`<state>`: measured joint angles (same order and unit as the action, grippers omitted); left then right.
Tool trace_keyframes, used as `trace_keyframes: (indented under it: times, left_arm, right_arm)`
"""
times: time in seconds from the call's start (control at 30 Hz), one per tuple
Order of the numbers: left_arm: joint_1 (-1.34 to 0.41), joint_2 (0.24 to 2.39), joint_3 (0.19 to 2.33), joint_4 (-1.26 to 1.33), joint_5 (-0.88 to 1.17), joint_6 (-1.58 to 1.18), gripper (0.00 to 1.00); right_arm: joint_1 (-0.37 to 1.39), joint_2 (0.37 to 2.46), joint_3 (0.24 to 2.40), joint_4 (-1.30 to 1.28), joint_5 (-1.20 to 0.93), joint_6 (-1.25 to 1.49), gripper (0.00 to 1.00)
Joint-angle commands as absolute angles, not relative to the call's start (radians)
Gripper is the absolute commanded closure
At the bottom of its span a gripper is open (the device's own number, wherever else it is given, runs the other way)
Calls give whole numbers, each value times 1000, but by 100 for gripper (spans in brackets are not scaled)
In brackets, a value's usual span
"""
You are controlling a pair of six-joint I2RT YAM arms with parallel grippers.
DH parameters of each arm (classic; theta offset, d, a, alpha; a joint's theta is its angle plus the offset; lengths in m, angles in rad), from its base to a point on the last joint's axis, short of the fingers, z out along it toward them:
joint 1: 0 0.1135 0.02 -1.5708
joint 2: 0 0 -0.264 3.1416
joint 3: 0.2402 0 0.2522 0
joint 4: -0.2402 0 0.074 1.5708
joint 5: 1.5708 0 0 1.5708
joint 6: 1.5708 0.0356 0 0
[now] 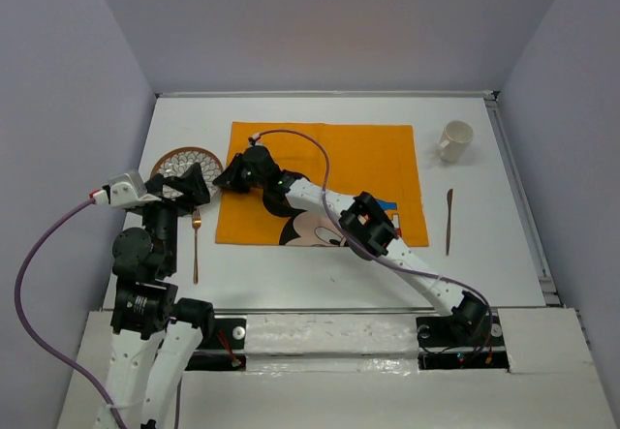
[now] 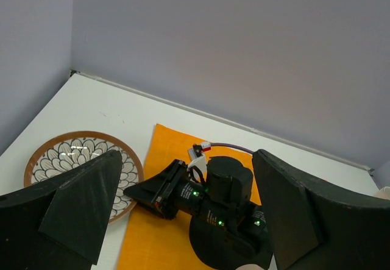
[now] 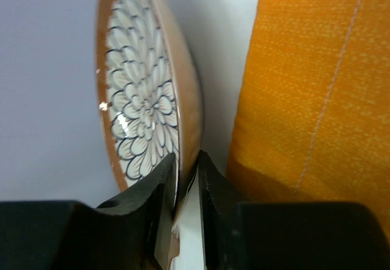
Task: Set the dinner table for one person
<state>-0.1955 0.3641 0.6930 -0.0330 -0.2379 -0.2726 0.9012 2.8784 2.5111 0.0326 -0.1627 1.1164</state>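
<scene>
orange cartoon-mouse placemat [image 1: 368, 158] lies beside plate [image 3: 146, 99] pinched by right fingers [image 3: 149, 197].

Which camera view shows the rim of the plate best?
Right wrist view: the rim of the plate is close, between the fingers of the right gripper. Top view: small, partly covered. Left wrist view: partly behind a finger.

black-and-white jointed arms [image 1: 315, 199], purple cables [image 2: 230, 145]
</scene>
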Motion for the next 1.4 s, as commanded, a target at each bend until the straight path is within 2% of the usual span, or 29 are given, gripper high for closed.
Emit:
trace_keyframes:
  times: [0.0, 0.03, 0.27, 0.63, 0.8, 0.87, 0.9, 0.93, 1.17, 1.37]
  left_arm:
    - [-202, 357, 689, 31, -244, -268, 1]
    - [-204, 359, 689, 31, -244, -268, 1]
    - [-207, 356, 689, 31, -250, -265, 1]
    - [-207, 359, 689, 31, -253, -261, 1]
    - [-207, 350, 692, 28, -281, -245, 1]
    - [-207, 338, 692, 28, -294, -239, 1]
    - [-207, 337, 692, 28, -298, -238, 1]
    - [-206, 330, 692, 25, -299, -235, 1]
    - [-199, 311, 689, 23, -298, -233, 1]
    - [-199, 319, 684, 15, -264, -235, 1]
  right_arm:
    - [916, 2847, 2482, 80, -184, 1140, 81]
    - [916, 2839, 2473, 90, -184, 1144, 87]
    - [916, 2784, 2409, 202, -201, 1210, 100]
    - [916, 2691, 2419, 371, -149, 1305, 100]
    - [891, 2548, 2376, 431, -146, 1279, 100]
    - [879, 2408, 2188, 503, -140, 1253, 100]
    - [864, 2407, 2108, 530, -140, 1246, 100]
    - [845, 2304, 1948, 550, -132, 1227, 100]
    - [772, 1915, 1456, 598, -120, 1098, 100]
    - [594, 1611, 976, 552, -98, 1017, 100]
